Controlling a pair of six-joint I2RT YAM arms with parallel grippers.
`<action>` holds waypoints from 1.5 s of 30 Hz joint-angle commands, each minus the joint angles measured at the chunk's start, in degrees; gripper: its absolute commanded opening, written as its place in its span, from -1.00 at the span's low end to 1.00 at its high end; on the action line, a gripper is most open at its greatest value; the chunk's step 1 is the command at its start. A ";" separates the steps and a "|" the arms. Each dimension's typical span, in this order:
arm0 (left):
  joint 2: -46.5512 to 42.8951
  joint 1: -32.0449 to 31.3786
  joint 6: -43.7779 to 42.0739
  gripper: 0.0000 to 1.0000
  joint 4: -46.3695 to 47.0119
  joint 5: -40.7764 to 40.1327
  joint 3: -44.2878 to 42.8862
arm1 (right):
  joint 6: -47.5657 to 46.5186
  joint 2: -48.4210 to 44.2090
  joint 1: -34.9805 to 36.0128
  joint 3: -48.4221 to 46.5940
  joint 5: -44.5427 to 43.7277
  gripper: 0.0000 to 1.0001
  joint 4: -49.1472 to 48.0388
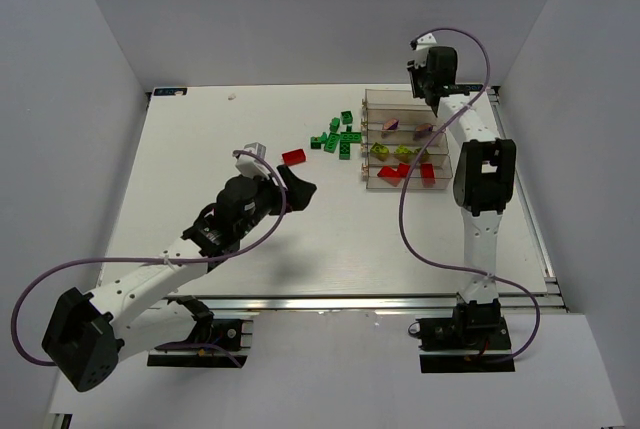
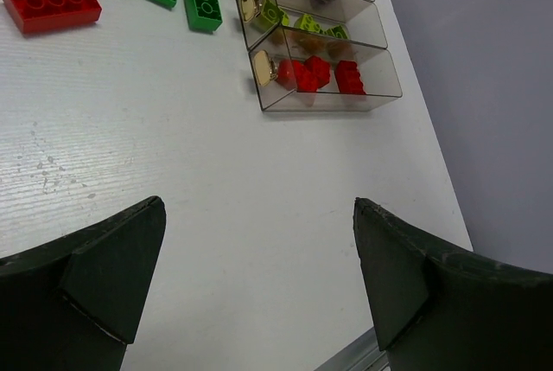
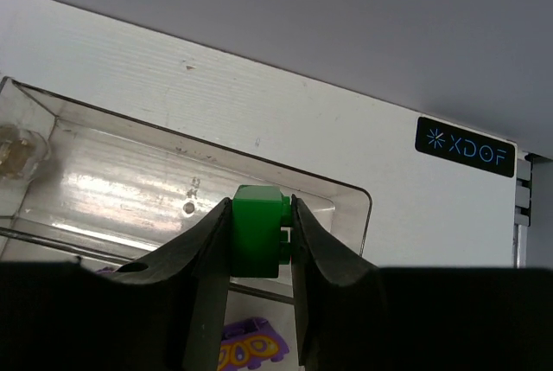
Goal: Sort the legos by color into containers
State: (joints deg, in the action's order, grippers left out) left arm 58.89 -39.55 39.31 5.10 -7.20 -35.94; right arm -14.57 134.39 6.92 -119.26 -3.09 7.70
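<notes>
My right gripper (image 3: pixel 259 207) is shut on a dark green lego (image 3: pixel 257 233) and holds it above the far bin (image 3: pixel 130 181) of the clear containers (image 1: pixel 408 139); that bin looks empty. A purple lego (image 3: pixel 251 349) lies in the bin beside it. In the top view the right gripper (image 1: pixel 430 101) hangs over the containers' far end. Red legos (image 2: pixel 315 73) lie in the nearest bin and yellow-green ones (image 2: pixel 302 23) in the one behind it. Several green legos (image 1: pixel 335 137) and a red lego (image 1: pixel 295 157) lie on the table left of the containers. My left gripper (image 2: pixel 259 215) is open and empty, near the red lego.
The table's right edge (image 2: pixel 432 181) runs close by the containers. An XDOF label (image 3: pixel 465 148) sits at the table's back right corner, to the right of the far bin. Grey walls stand round the table.
</notes>
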 commanded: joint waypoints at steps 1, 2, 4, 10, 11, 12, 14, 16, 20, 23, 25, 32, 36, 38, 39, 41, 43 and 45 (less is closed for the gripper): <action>-1.41 0.18 2.09 0.96 -2.11 -1.41 0.00 | -1.78 1.66 -0.59 -2.20 -2.09 -0.32 -5.15; -1.33 0.18 2.09 0.96 -2.38 -1.50 -0.35 | -1.78 1.93 -0.76 -2.20 -2.18 -0.30 -5.33; -0.97 0.18 2.09 0.96 -3.08 -1.68 -0.79 | -1.78 2.54 -0.94 -2.29 -2.18 -0.20 -5.51; -0.18 0.18 2.26 0.96 -4.05 -2.90 -1.67 | -1.87 3.07 -1.64 -1.68 -1.83 0.36 -5.42; 0.08 0.18 2.35 0.96 -4.31 -3.34 -1.85 | -1.87 2.90 -1.82 -1.59 -1.22 0.43 -5.16; 0.43 0.18 2.61 0.96 -4.75 -5.00 -2.55 | -1.87 2.55 -1.99 -1.59 -0.78 0.45 -4.81; 2.00 0.35 2.96 0.96 -8.26 -6.50 -4.04 | -1.78 1.67 -2.61 -1.59 2.45 0.53 -2.62; 3.85 1.05 3.84 0.90 -12.21 -8.26 -6.94 | -4.31 -1.13 -3.66 -1.32 14.08 0.58 0.80; 10.08 4.21 4.99 0.29 -14.77 -5.29 -10.98 | -10.39 -8.60 -6.30 2.44 40.83 0.57 9.95; 14.22 7.81 4.20 -0.41 -15.73 -0.72 -14.41 | -10.92 -15.11 -8.67 8.60 57.46 0.17 11.71; 20.01 9.66 -0.16 -0.52 -18.96 2.35 -19.83 | -12.32 -19.15 -8.94 11.67 66.58 -0.23 15.13; 38.92 9.67 -23.55 0.18 -30.67 6.24 -40.13 | -15.23 -32.50 -8.94 27.92 79.03 0.42 14.11; 43.93 9.67 -36.98 0.36 -32.87 4.48 -46.84 | -17.86 -43.12 -9.03 42.24 76.31 0.79 5.58; 46.30 9.67 -41.92 0.38 -33.14 3.78 -48.95 | -19.78 -45.61 -9.03 47.27 74.99 0.79 4.34; 47.09 9.58 -46.04 0.39 -33.31 3.69 -50.61 | -20.93 -46.75 -9.11 47.63 75.16 0.78 5.55; 49.46 9.58 -49.92 0.39 -33.23 3.16 -51.85 | -23.83 -46.59 -9.20 45.80 77.35 0.69 10.29; 51.14 9.58 -55.29 0.38 -33.49 2.55 -53.52 | -28.04 -45.18 -9.29 43.60 79.37 0.53 18.63; 53.50 9.58 -60.63 0.37 -33.84 2.46 -54.93 | -30.51 -43.87 -9.29 41.23 79.73 0.42 24.17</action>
State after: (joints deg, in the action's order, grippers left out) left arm 110.61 -29.78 -9.08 -26.98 -3.88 -88.07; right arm -38.52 89.78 -1.96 -73.49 72.82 23.40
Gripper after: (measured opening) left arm 0.689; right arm 0.730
